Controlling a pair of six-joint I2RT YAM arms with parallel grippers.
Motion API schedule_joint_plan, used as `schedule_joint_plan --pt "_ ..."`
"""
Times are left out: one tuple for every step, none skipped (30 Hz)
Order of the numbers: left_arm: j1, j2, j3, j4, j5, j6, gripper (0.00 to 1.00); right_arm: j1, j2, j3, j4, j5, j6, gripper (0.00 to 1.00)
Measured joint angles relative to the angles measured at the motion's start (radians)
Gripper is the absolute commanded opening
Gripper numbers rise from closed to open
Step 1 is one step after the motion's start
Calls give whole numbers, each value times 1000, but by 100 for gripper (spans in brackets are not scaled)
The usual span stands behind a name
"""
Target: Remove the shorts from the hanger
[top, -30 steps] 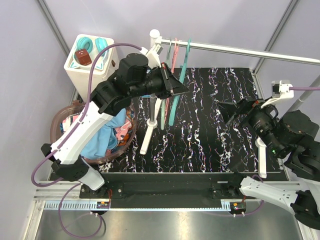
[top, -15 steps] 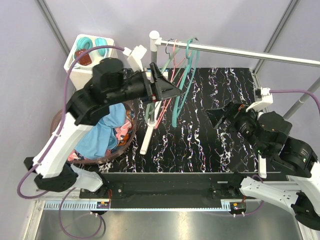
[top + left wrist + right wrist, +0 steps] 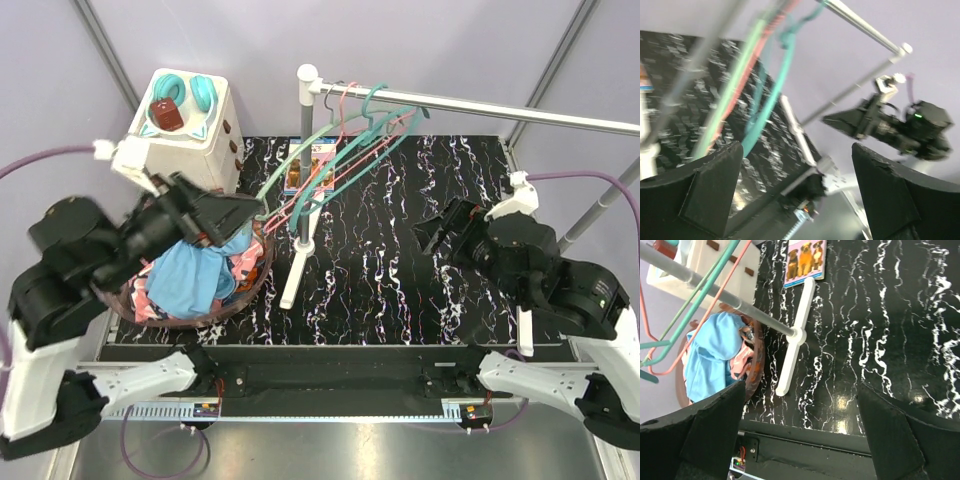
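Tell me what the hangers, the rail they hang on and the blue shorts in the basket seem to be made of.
The hangers look like plastic, possibly coated wire: thin and smooth, in solid teal, pink and green. The rail looks like metal, a silvery tube with a bright glint along it. The blue shorts are soft matte cloth, lying crumpled in loose folds.

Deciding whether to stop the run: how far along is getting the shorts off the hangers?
Looks done: the three hangers on the rail are bare, and light blue shorts and pink shorts lie in the basket; the third pair isn't clearly visible. In hand: nothing, left gripper and right gripper both open. Left: seemingly nothing.
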Motion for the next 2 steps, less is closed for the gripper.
schedule_joint_plan --pt "0 -38 -30 -6 -43 5 93 0 -3 7 -16 10 7 100" --pt "0 -71 -57 -13 -87 10 94 0 -10 8 -30 22 12 100"
